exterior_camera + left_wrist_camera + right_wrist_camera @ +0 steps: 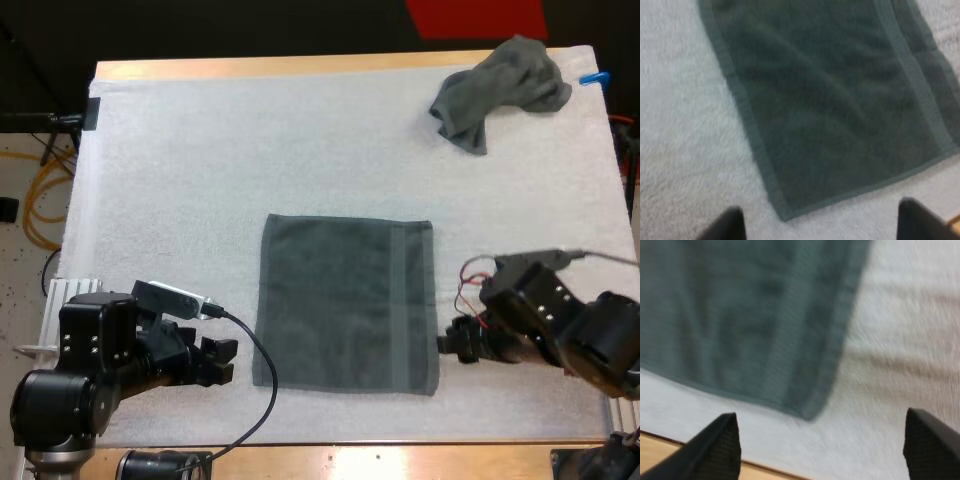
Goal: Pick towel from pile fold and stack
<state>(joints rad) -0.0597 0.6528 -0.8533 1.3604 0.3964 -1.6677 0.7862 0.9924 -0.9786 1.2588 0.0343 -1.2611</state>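
High view, nearest first: our left gripper (pixel 225 362) is over the white mat (pixel 150 180), just beside the near left corner of the flat towel (pixel 345 300). Our right gripper (pixel 447 345) sits opposite, just beside the towel's right edge and close to its near right corner. Both grippers point inward, toward each other, with the towel between them.

Left wrist view: our two black fingers (pixel 722 227) stand wide apart with nothing between them but mat. The towel's near left corner lies just ahead of them. Right wrist view: the fingers (pixel 720 445) likewise stand wide apart and hold nothing. The near right corner lies just ahead, and the wooden worktop (pixel 670 460) edge is close by.

The flat towel is dark grey-green, spread smooth and roughly square, with its sides in line with the mat's. A woven band (pixel 400 300) runs from its near edge to its far edge, along the right side.

Farthest off, a crumpled towel (pixel 500 85) lies heaped at the mat's far right corner, well apart from the flat one.

We judge that the fold comes next. Each arm is nearest its own near corner. Both corners could be pinched together and carried toward the far edge, creasing the towel across the band.
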